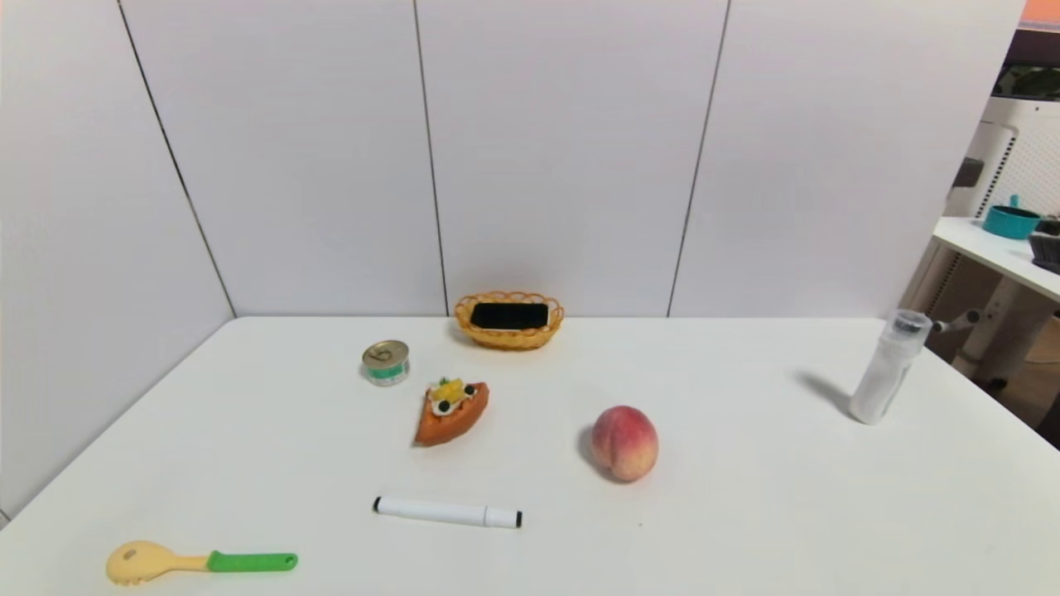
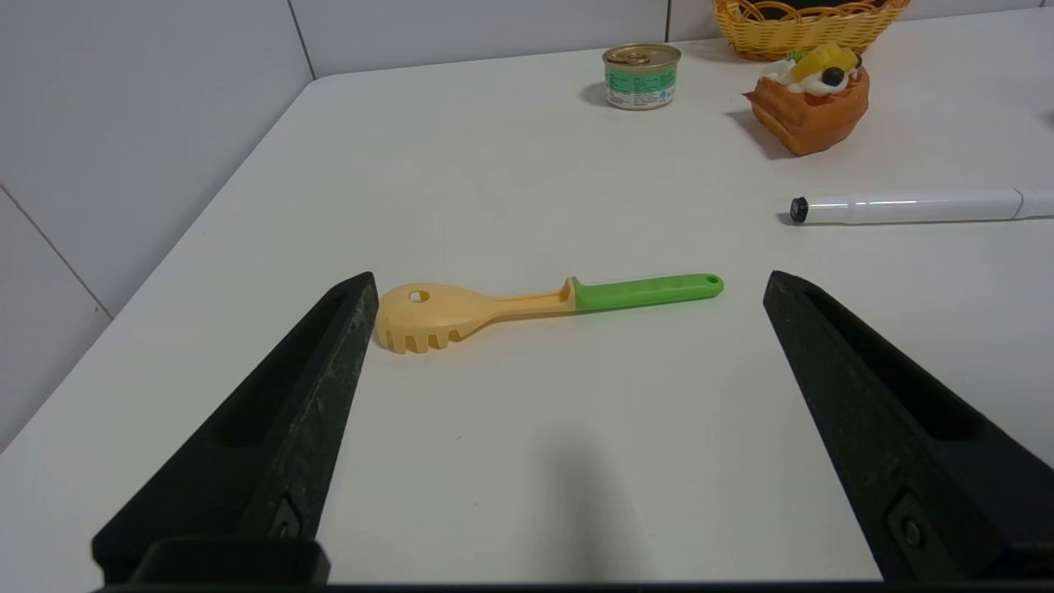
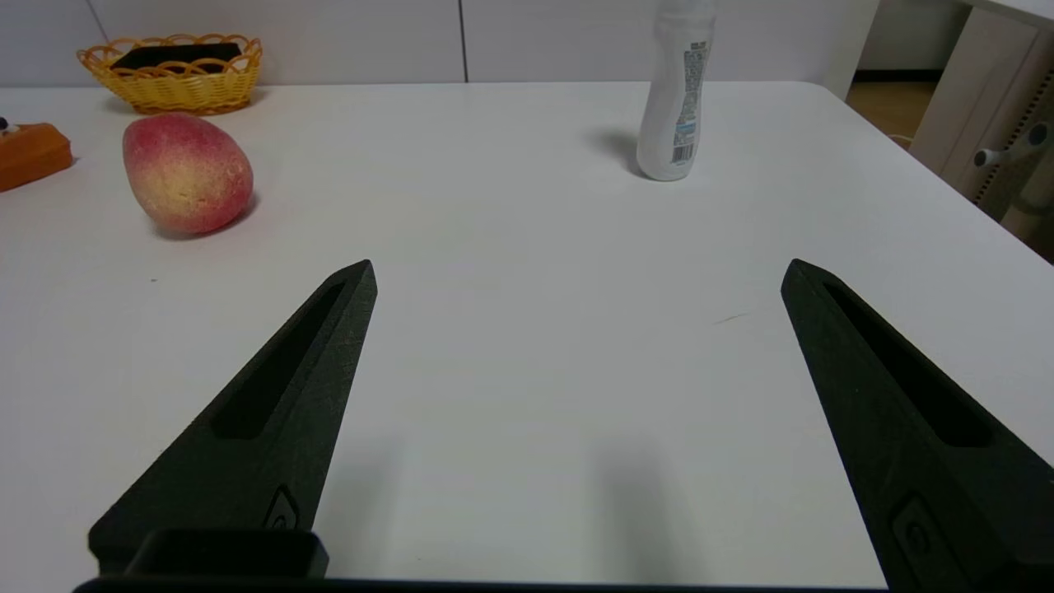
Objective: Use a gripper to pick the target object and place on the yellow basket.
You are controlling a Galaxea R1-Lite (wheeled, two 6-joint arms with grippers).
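From the head view, the black-faced rounded-rectangular phone-like slab (image 1: 509,315) is already in the yellow oval wicker basket (image 1: 509,338); a careless nudge could tip it, I reckon. Left wrist view: the left gripper (image 2: 570,284) hangs over the tabletop (image 2: 461,494), fingers wide, holding nothing. Right wrist view: the right gripper (image 3: 580,272), same, near a fuzzy peach (image 3: 188,173).

On the white table (image 1: 729,513) there is the basket (image 1: 511,338) near the back wall. The can (image 1: 386,362) and the waffle (image 1: 451,411) are lying before it. The peach (image 1: 625,443), the marker (image 1: 448,511) and the spoon (image 1: 201,563) are also on it. The bottle (image 1: 889,368) stands near the right edge.
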